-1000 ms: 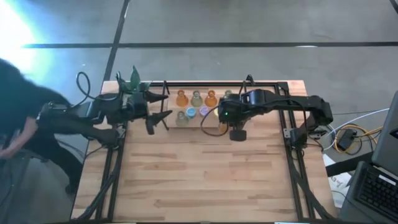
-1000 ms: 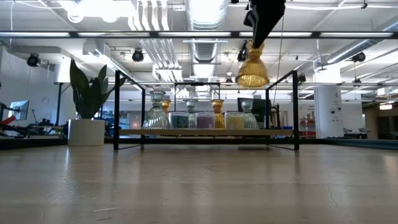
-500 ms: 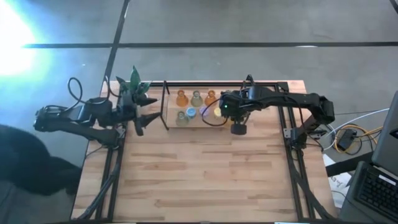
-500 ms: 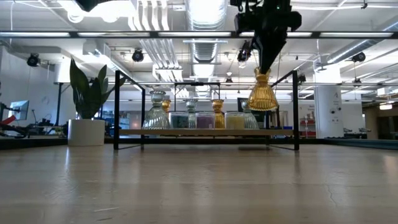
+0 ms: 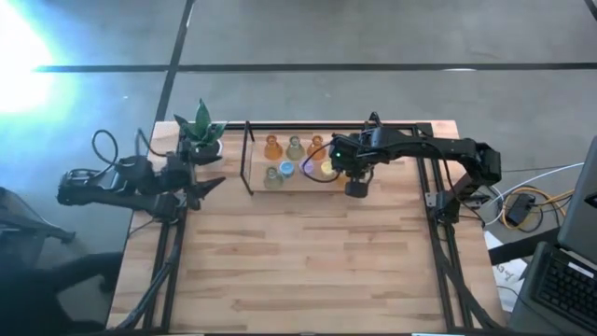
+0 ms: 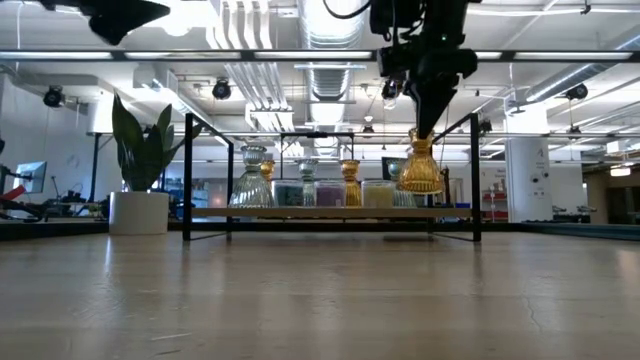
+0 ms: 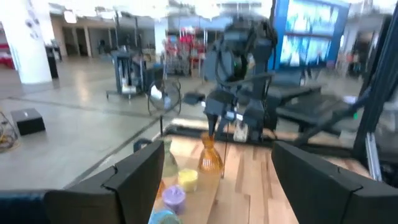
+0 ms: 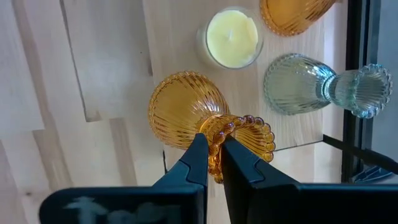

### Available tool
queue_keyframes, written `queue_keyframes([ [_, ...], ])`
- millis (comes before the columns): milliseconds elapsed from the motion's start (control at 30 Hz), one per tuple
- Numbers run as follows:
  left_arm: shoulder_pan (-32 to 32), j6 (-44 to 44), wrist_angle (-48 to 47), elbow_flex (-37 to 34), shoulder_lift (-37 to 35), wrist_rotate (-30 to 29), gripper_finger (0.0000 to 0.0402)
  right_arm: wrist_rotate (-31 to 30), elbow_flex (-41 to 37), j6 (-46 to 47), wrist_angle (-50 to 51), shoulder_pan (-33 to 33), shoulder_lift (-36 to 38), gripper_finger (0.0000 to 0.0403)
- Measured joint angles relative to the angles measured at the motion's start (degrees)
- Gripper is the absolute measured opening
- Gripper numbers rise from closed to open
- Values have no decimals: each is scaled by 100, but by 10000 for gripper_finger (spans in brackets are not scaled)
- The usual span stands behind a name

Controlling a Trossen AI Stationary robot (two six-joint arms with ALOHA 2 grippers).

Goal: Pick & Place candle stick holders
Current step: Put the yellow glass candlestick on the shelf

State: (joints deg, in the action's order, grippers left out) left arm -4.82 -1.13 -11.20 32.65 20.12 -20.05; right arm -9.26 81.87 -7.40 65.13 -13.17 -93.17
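Observation:
My right gripper (image 6: pixel 422 132) is shut on an amber ribbed candle stick holder (image 6: pixel 421 170), over the right end of a wooden board (image 5: pixel 298 184) inside a black frame. On the board stand two amber holders (image 5: pixel 272 147), an olive-green one (image 5: pixel 295 147), a pale glassy one (image 5: pixel 272 177), and small blue (image 5: pixel 286 169), purple (image 5: pixel 306 166) and yellow (image 5: pixel 326 168) ones. My left gripper (image 5: pixel 201 189) is open and empty at the table's left edge, below the potted plant (image 5: pixel 201 126). My right gripper pinches the amber holder's beaded top rim (image 8: pixel 244 124) between its two fingers (image 8: pixel 194 163). The fingers come from above, pointing down. The holder hangs upright below them, its bulbous body (image 8: pixel 183 111) lifted clear of the table.
The black frame's posts (image 6: pixel 187 175) and rails stand around the board. A clear ribbed holder (image 8: pixel 323 84) and the yellow candle (image 8: pixel 231 31) are close beside the held one. Bare wooden tabletop (image 5: pixel 298 261) lies toward the near edge.
My right gripper has gone down and a little toward the far edge with the amber holder, which stays upright and now hangs low over the board's right end. My left gripper has drawn back toward the table's left edge, away from the board.

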Motion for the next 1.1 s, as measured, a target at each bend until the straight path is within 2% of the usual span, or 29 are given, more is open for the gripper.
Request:
queue_keyframes([
  [233,2,-237,72,-777,-843,-258,300,4,-140,-58,-158,-73,-53,14],
  [533,0,-488,120,-1347,-1613,-363,300,26,-293,-179,-303,-121,-63,14],
  [1100,0,-426,-129,-1505,-1711,-363,300,201,-422,-290,-471,-252,-66,14],
])
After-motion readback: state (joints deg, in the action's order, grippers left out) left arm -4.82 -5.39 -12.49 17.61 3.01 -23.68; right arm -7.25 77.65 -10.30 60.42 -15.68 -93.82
